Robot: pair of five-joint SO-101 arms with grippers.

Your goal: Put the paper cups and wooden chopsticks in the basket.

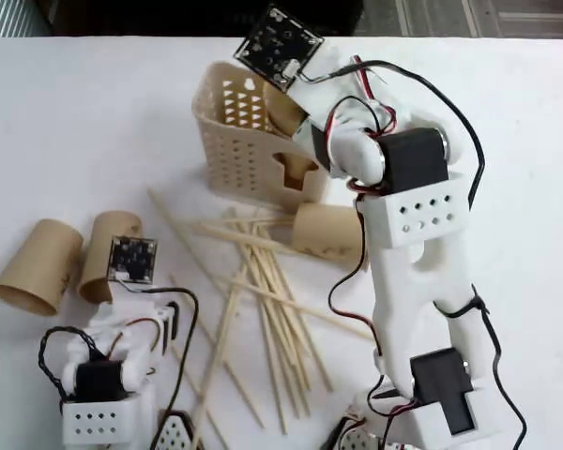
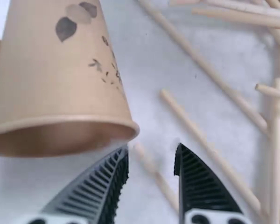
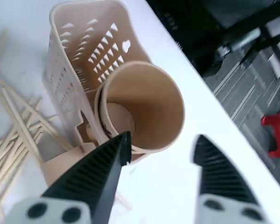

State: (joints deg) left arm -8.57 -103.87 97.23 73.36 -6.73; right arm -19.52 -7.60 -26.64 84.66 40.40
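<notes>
Right gripper (image 3: 163, 137) parted, paper cup (image 3: 147, 105) inside basket (image 3: 67, 65)

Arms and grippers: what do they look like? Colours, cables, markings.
The right arm and left arm are white plastic shells with black servo blocks, and each has a housing with rows of small round holes. Red and black cables loop along them. A black square camera board sits at each wrist. The left gripper and right gripper have black, ribbed, pointed fingers on white bases.

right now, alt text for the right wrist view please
The open right gripper hovers over a paper cup at one end of a beige basket. Wooden chopsticks lie scattered on the white table beside it.
</notes>
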